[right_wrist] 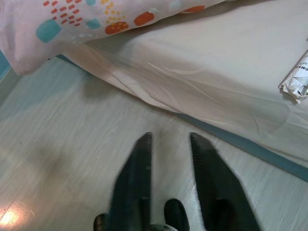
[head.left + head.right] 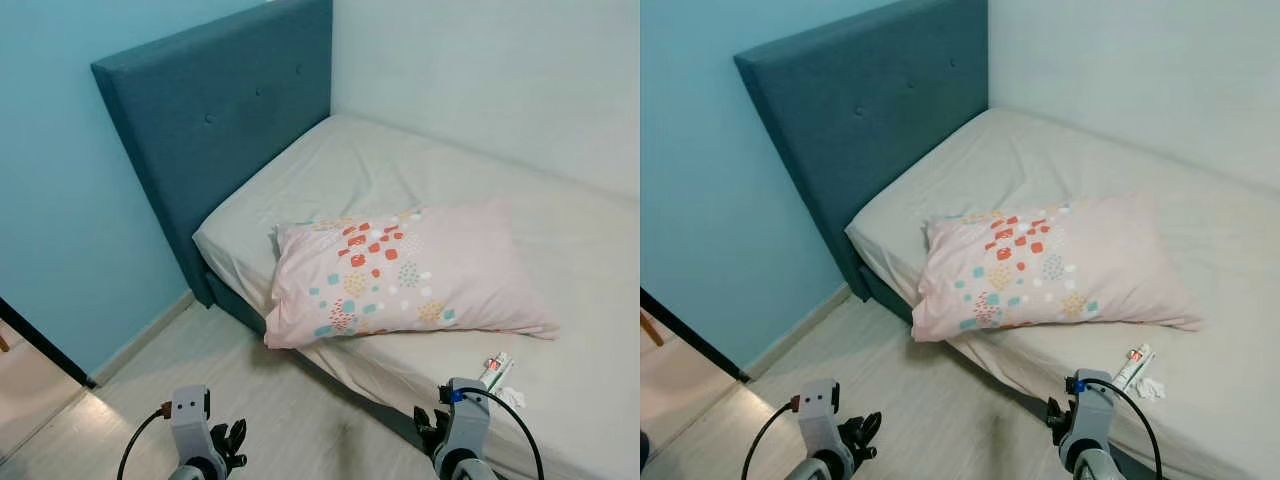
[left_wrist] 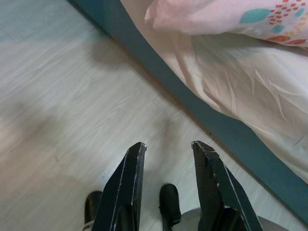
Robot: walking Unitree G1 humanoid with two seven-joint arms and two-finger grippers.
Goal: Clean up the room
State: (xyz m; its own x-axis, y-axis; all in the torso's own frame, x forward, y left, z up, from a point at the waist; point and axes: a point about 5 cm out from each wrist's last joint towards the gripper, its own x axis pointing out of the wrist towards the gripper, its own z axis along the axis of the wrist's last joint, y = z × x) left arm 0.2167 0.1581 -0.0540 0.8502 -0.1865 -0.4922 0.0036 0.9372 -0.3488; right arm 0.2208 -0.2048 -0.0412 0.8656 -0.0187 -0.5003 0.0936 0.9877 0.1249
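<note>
pink pillow [image 2: 400, 270] on bed [image 2: 560, 230], tube [image 2: 497, 369] near edge.

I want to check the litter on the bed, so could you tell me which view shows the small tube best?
The right eye view: the tube lies whole on the mattress beside the pillow. The left eye view matches; the right wrist view catches one end.

both arms are hanging low in front of the body, wrists pointing downward. the left gripper [image 3: 168, 150] is holding its two black fingers [image 3: 126, 183] parted with nothing between them. the right gripper [image 1: 171, 141] is likewise keeping its fingers [image 1: 209, 173] spread and empty. in the head views the left wrist [image 2: 190, 420] and right wrist [image 2: 462, 410] are sitting at the lower edge.
</note>
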